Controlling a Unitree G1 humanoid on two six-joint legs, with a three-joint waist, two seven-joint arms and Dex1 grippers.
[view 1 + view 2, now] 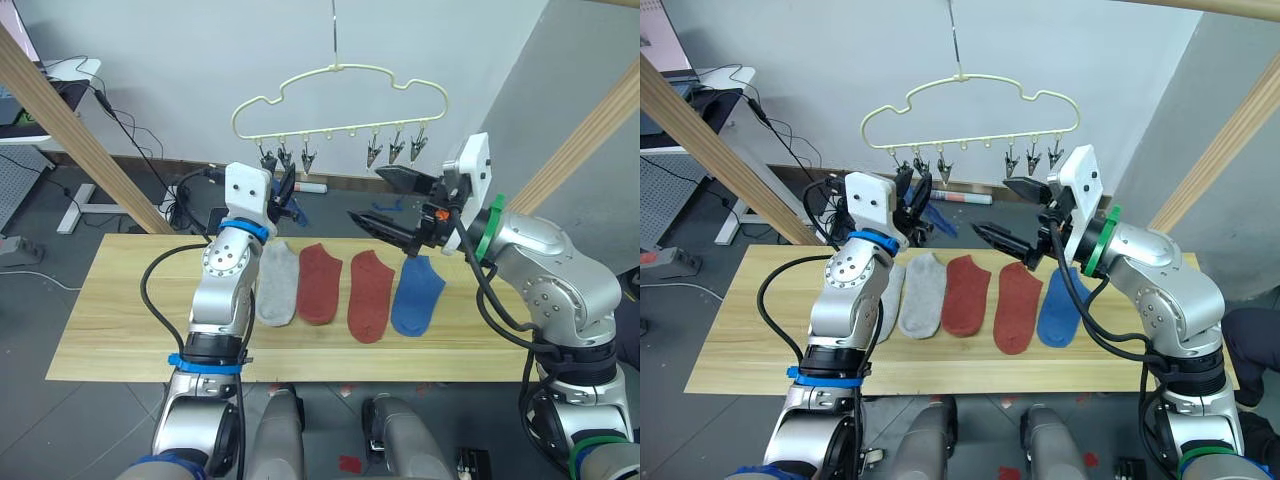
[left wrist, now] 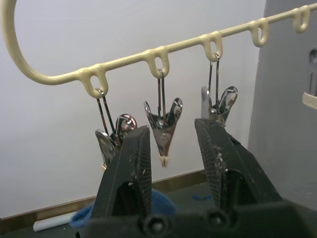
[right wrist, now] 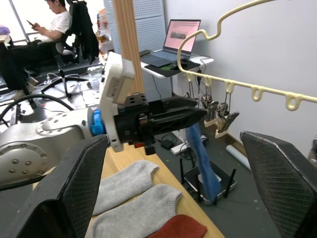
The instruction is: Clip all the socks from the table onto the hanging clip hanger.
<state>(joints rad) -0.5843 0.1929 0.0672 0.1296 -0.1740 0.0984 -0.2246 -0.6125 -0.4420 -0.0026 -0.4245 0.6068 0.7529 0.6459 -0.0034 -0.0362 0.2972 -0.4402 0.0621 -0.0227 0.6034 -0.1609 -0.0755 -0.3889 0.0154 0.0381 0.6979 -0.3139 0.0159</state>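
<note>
The pale-yellow clip hanger hangs above the table's far edge, with a row of metal clips. My left gripper is open at the hanger's left end, one clip just ahead of its fingertips. A blue sock dangles just below those fingertips; what holds it is hidden. On the table lie two grey socks, one partly behind my left arm, two rust red socks and a blue sock. My right gripper is wide open and empty above the red socks, pointing at the left gripper.
Thick wooden frame poles slant at the left and right. A white roll and cables lie on the floor behind the table. A seated person and a desk with a laptop are further off.
</note>
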